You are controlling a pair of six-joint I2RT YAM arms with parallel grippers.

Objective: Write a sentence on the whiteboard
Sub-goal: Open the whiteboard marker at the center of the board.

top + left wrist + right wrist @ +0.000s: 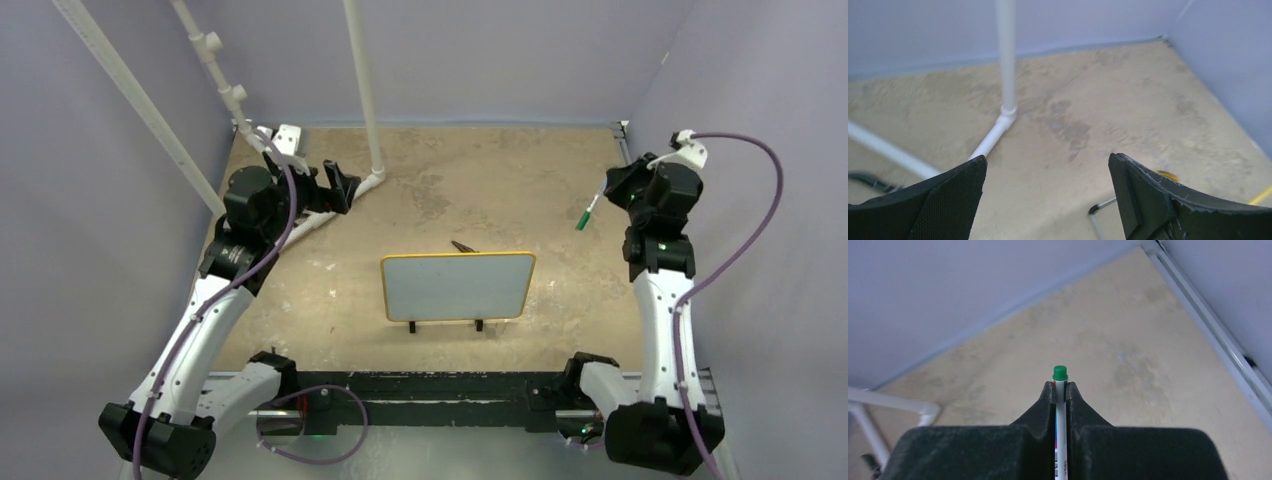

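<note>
The whiteboard (458,285) has a thin yellow frame and two small black feet, and stands near the middle of the table. Its white face looks blank; no sentence shows on it. My right gripper (607,194) is raised at the right, well away from the board, shut on a white marker with a green end (584,217). In the right wrist view the marker (1060,390) sits between the closed fingers (1045,405), green end poking out. My left gripper (340,187) is open and empty at the back left, its fingers (1143,200) wide apart in the left wrist view.
White PVC pipes (365,90) rise from the back of the table, with a joint (1007,112) on the surface ahead of the left gripper. A dark thin object (463,246) lies just behind the board. Purple walls close in the sides and back.
</note>
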